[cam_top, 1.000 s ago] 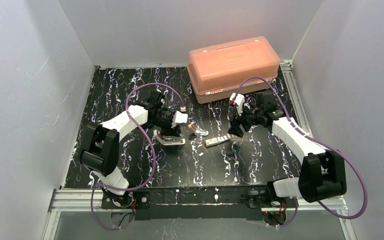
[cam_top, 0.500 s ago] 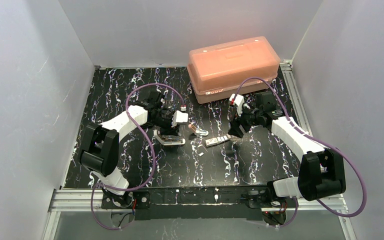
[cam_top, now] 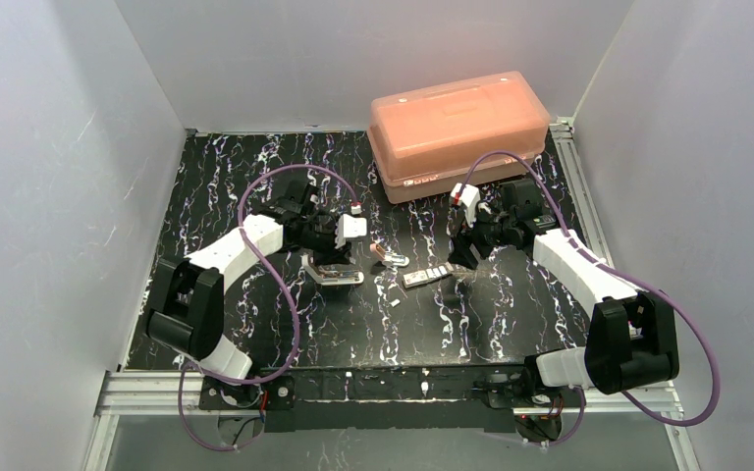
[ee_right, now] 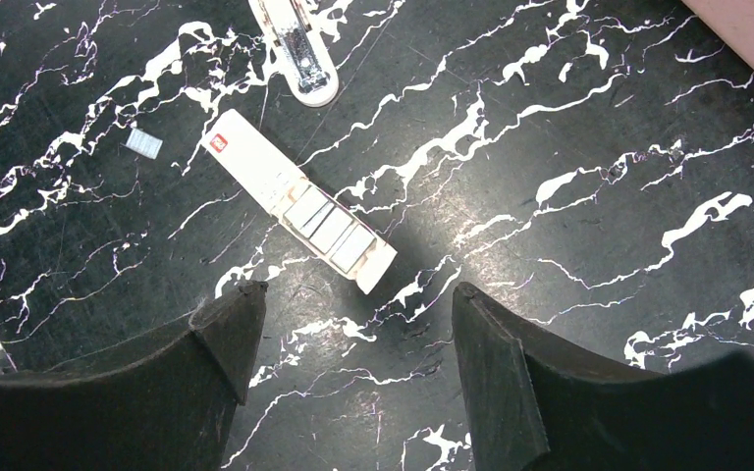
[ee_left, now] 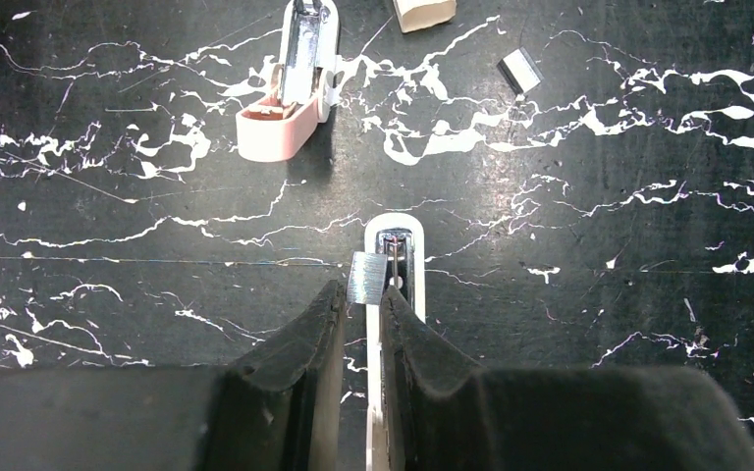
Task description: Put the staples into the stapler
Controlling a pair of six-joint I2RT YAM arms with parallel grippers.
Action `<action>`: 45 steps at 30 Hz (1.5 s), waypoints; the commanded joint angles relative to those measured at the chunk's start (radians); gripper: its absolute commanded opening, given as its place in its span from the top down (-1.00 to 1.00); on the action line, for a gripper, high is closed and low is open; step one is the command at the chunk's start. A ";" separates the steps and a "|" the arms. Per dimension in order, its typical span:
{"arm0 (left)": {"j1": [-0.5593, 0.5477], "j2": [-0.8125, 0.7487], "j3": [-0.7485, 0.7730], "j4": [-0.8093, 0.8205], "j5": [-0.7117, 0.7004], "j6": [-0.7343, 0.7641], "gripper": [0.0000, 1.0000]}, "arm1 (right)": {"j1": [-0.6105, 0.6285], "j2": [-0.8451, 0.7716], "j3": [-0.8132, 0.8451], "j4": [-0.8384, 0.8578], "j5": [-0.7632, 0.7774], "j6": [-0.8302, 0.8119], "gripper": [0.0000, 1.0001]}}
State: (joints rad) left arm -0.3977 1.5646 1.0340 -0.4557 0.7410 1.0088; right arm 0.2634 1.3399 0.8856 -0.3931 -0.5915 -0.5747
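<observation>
Black marbled table [cam_top: 432, 334]: staples [ee_left: 365, 278] are pinched in the left end effector [ee_left: 363, 290] above the stapler [ee_left: 403, 260]; the right end effector [ee_right: 355, 290] is spread wide, empty.

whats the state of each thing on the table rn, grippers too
left gripper: jaws nearly shut, pinching a staple strip
right gripper: jaws wide open, empty
stapler: open, channel exposed, held strip at its rim, not in
second stapler piece: lying apart, metal side up
staple packet: open, strips inside
loose strip: lying flat
orange box: lid closed
</observation>
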 commanded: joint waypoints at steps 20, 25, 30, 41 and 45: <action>-0.008 -0.021 -0.050 0.028 -0.007 -0.032 1.00 | -0.005 -0.022 -0.004 0.019 -0.010 0.011 -0.52; -0.010 -0.009 -0.048 0.027 -0.007 -0.033 1.00 | -0.004 -0.021 -0.004 0.019 -0.013 0.012 -0.52; -0.010 0.006 -0.047 0.032 -0.013 -0.038 1.00 | -0.004 -0.019 -0.004 0.020 -0.014 0.012 -0.51; -0.015 0.029 -0.048 0.043 -0.015 -0.044 1.00 | -0.005 -0.013 -0.003 0.020 -0.013 0.014 -0.51; -0.018 0.032 -0.049 0.043 -0.020 -0.043 1.00 | -0.005 -0.013 -0.002 0.020 -0.013 0.013 -0.51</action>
State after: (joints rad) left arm -0.4088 1.5948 0.9752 -0.3996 0.7136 0.9668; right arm 0.2626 1.3396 0.8856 -0.3931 -0.5861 -0.5682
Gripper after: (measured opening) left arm 0.159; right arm 0.755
